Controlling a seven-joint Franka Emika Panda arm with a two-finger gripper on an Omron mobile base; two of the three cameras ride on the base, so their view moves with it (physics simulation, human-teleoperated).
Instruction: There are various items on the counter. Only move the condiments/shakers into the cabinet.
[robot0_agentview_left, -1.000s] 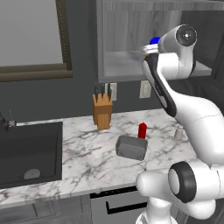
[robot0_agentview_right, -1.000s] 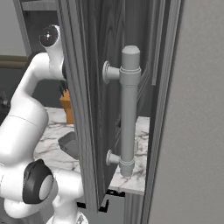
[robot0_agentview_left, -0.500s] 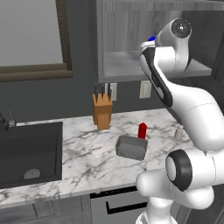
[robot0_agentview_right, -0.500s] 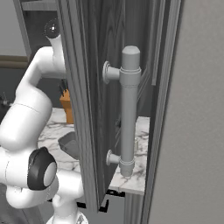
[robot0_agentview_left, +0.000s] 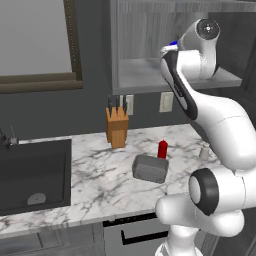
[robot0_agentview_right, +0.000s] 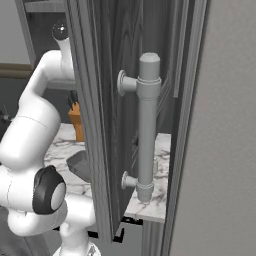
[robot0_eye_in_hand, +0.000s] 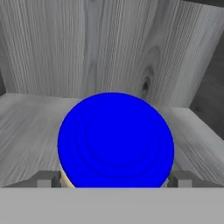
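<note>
Fingers (robot0_eye_in_hand: 47, 178) sit on either side of the jar (robot0_eye_in_hand: 115, 139), pinching it just under its blue lid, so our gripper (robot0_eye_in_hand: 114, 180) is carrying it over the cabinet (robot0_agentview_left: 145, 75) shelf. From the hand camera the jar hangs above the grey wood floor of the cabinet, with the back wall just behind it and a side wall off to one side; whether its base already touches the shelf we cannot tell.

We judge the task as barely a third along at best: this first condiment is at the cabinet but not yet let go. Below the cabinet, on the counter (robot0_agentview_left: 95, 190), the red bottle (robot0_agentview_left: 162, 149) stands just behind the grey pan (robot0_agentview_left: 150, 168), and the small shaker (robot0_agentview_left: 204, 152) sits beside the arm, near the counter's edge. Both are left to move. The knife block (robot0_agentview_left: 117, 127) against the wall under the cabinet stays, as does the pan.

Room inside the cabinet looks generous around the jar. The open cabinet door (robot0_agentview_right: 100, 100) with its long handle (robot0_agentview_right: 145, 125) stands close beside the arm, an edge we should mind when pulling back
</note>
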